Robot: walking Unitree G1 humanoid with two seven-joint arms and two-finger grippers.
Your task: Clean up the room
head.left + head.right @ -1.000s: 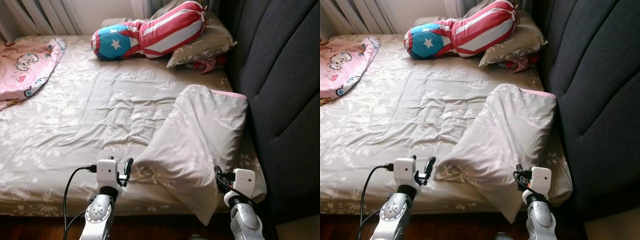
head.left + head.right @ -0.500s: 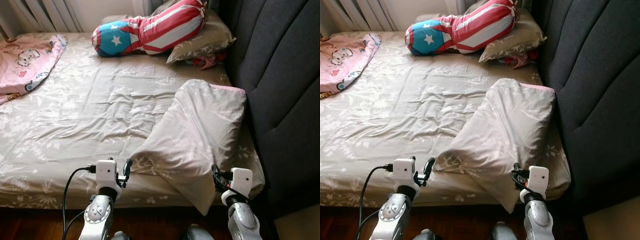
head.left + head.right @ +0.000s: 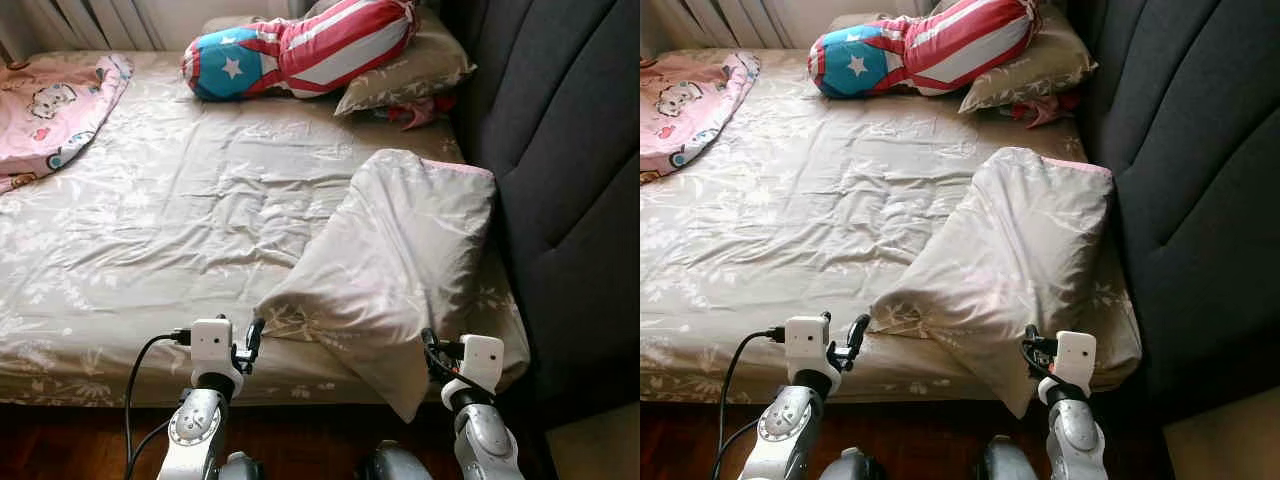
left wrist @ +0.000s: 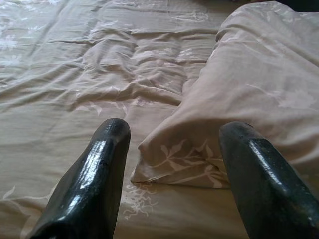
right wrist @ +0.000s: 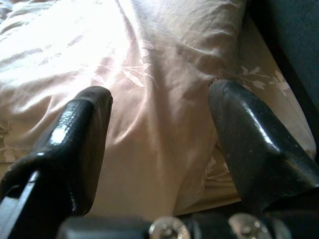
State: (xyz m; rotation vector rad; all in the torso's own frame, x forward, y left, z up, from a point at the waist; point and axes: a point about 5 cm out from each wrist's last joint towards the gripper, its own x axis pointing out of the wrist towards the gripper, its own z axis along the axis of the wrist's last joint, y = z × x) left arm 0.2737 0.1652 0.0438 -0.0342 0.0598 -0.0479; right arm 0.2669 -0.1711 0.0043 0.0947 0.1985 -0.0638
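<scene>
Hanging off the bed (image 3: pixel 150 230) edge, pillow (image 3: pixel 400 260); wrist cams show both grippers, L (image 4: pixel 169 149) & R (image 5: pixel 159 114), spread wide, probably empty.

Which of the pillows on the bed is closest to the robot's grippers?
The plain grey pillow by the headboard; its corner hangs off the bed edge. The striped star pillow lies far off.

I see dark grey padded headboard (image 3: pixel 570 170) along the bed's right side, dark wood floor (image 3: pixel 60 440) below the mattress edge, curtain folds (image 3: pixel 100 10) top left.

bed (image 3: pixel 180 220) | on it: grey pillow (image 3: pixel 400 260); striped bolster (image 3: pixel 300 50); pink blanket (image 3: pixel 50 100)
</scene>
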